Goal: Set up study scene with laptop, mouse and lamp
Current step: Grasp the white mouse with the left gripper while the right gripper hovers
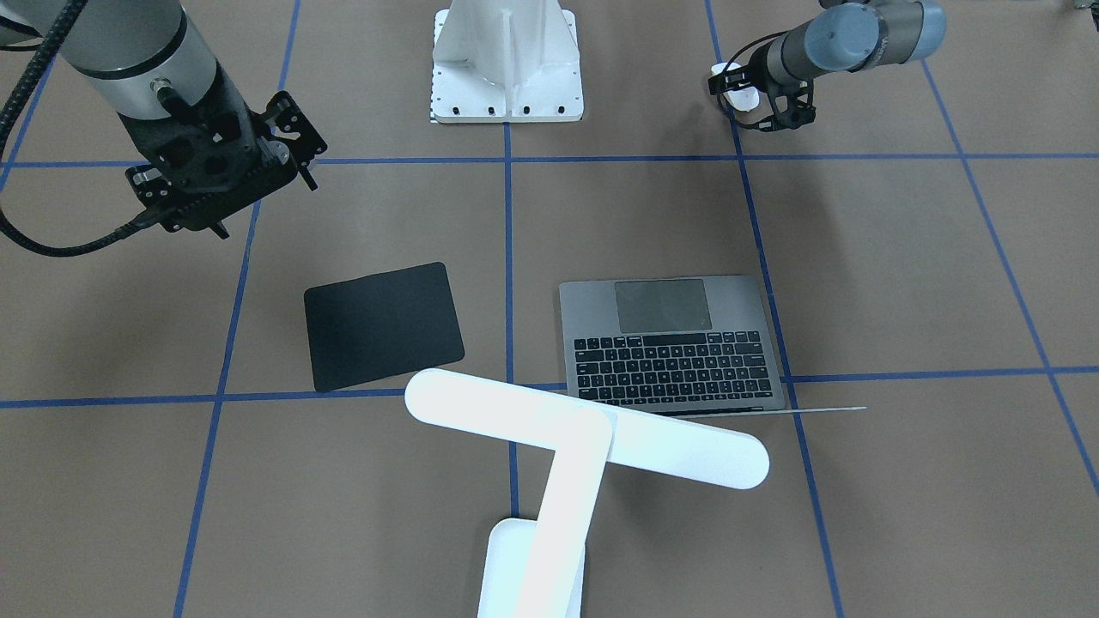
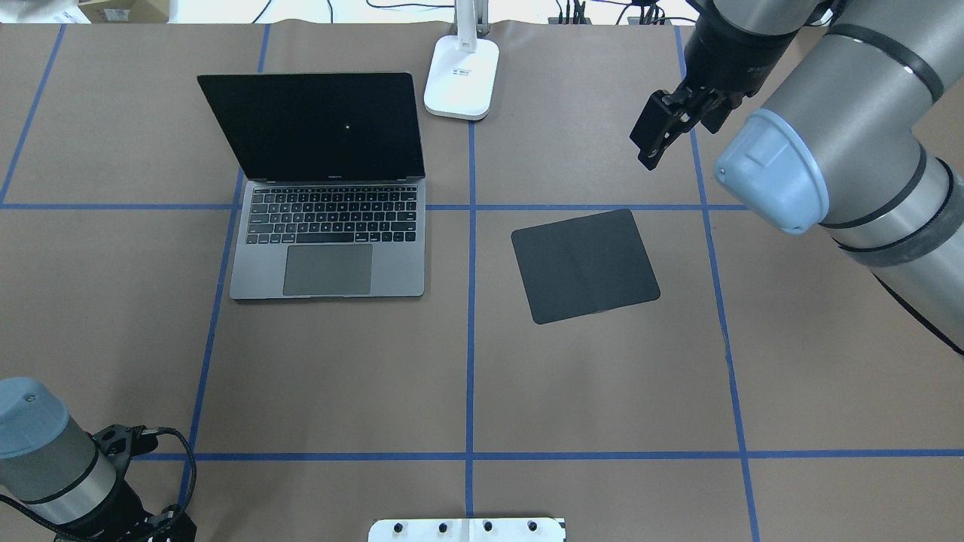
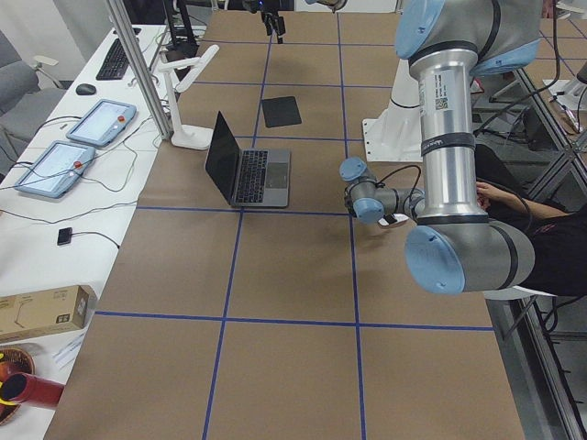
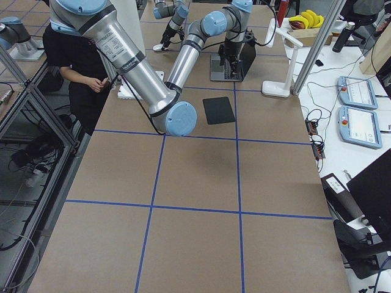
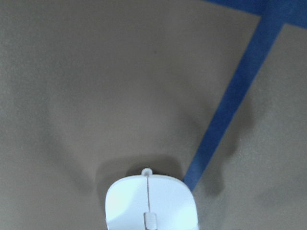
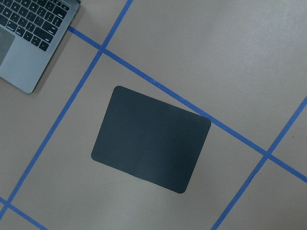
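Near-left corner of the taped brown surface [image 2: 602, 391]: left end effector [image 1: 743, 99] sits at 1 glossy white mouse [image 5: 149, 203] w/ thin grey centre line; grip can't be told. Further in, 1 dark-grey laptop [image 2: 327, 248] stands open, screen black. Just right of its lid, 1 white lamp [image 2: 461, 83], base at far edge. Centre-right, 1 black mat [image 2: 585, 265] lies skewed, well apart from mouse. Far right, right end effector [image 2: 659, 143] hangs above, fingers apart, empty.

Black mat [image 2: 585, 265] flat on brown table [image 2: 602, 391], blue tape grid [image 2: 470, 339], white pedestal [image 1: 506, 64] w/ bolts
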